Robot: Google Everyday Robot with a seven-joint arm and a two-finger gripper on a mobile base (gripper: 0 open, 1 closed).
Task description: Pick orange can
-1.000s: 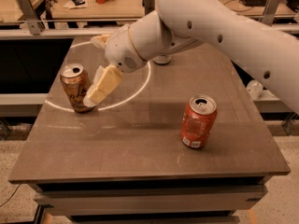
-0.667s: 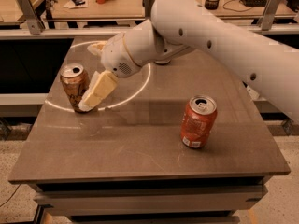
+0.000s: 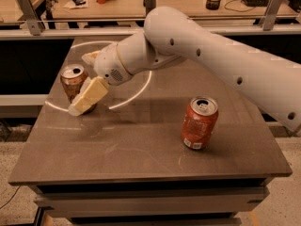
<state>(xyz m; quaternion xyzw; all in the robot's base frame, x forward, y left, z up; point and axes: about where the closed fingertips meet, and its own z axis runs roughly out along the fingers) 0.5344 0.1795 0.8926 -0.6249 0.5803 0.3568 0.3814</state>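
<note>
The orange can (image 3: 71,79), amber with a silver top, stands upright at the left of the brown table (image 3: 141,147). My gripper (image 3: 80,84) is at the can, on the end of the white arm that reaches in from the right. Its cream fingers are spread: one finger (image 3: 89,95) crosses in front of the can's lower right side, the other (image 3: 91,57) shows behind and to the right of the can's top. The can's lower right part is hidden by the front finger. I cannot tell whether the fingers touch the can.
A red-orange can (image 3: 200,123) with a white label patch stands upright at the right front of the table. A white ring of light (image 3: 141,86) lies on the tabletop. Benches with clutter and metal posts (image 3: 26,13) stand behind the table.
The gripper has moved left and down toward the orange can, so its front finger now overlaps the can's side. Both cans have stayed put.
</note>
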